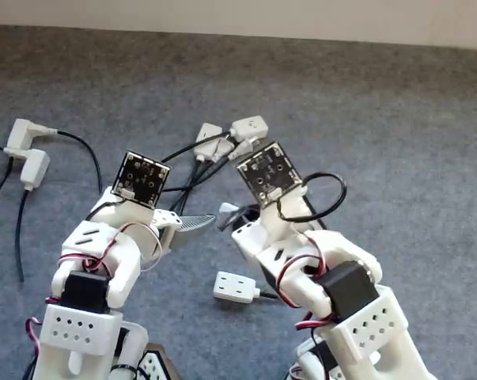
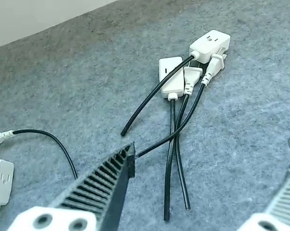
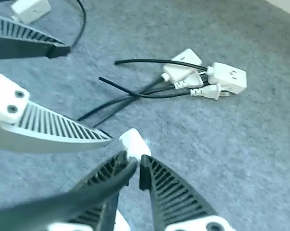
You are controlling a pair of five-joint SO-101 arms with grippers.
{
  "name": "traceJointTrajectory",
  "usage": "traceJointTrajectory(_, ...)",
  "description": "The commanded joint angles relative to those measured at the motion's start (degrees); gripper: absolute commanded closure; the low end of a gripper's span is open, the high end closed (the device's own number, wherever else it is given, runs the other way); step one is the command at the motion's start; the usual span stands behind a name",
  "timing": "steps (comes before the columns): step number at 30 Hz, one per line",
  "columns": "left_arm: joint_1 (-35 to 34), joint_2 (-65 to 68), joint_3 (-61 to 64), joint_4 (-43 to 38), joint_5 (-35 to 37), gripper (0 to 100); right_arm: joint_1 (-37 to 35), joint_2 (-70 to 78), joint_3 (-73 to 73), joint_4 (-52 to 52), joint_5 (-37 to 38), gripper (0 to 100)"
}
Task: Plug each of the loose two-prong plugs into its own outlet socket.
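My right gripper [image 1: 230, 214] [image 3: 134, 166] is shut on a small white plug [image 3: 132, 143] whose black cable runs back along its fingers. It hovers above the grey carpet at mid-scene. My left gripper [image 1: 198, 224] [image 2: 212, 161] stands open right beside it with nothing held; its ribbed fingers [image 3: 48, 131] sit close to the held plug. Farther away lies a cluster: a white outlet socket [image 1: 250, 127] [image 2: 209, 43] [image 3: 229, 77], a flat white block [image 2: 170, 74] and two loose two-prong plugs [image 2: 190, 77] [image 2: 213, 65] on black cords.
A white socket block [image 1: 234, 286] lies on the carpet near the right arm's base. At the far left lie two more white blocks [image 1: 24, 133] [image 1: 34, 169] with black cables. Black cords [image 2: 176, 159] trail from the cluster toward the grippers.
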Motion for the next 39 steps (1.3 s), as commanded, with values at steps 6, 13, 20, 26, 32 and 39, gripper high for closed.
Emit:
traceJointTrajectory(6, -4.6, -0.3, -0.6, -1.1, 0.5, 56, 4.4, 1.4, 1.0, 4.8, 3.7, 99.3)
traceJointTrajectory(13, -24.7, -0.2, 4.4, -1.1, 4.9, 56, -1.0, 14.9, -6.4, 12.9, -0.4, 99.3)
traceJointTrajectory(20, -41.9, -0.7, 17.5, -9.6, 6.4, 56, -5.9, 38.1, -26.0, 31.0, -25.5, 99.3)
traceJointTrajectory(26, -42.8, -0.7, 20.8, -14.8, 6.4, 56, -10.2, 39.6, -33.2, 32.8, -38.4, 99.3)
traceJointTrajectory(32, -43.6, -0.1, 17.4, -13.6, 6.5, 56, -9.4, 38.6, -27.6, 31.9, -43.5, 99.2)
traceJointTrajectory(39, -37.5, 0.0, -2.0, 4.0, 6.2, 56, -5.2, 38.5, -15.4, 19.8, -47.5, 99.3)
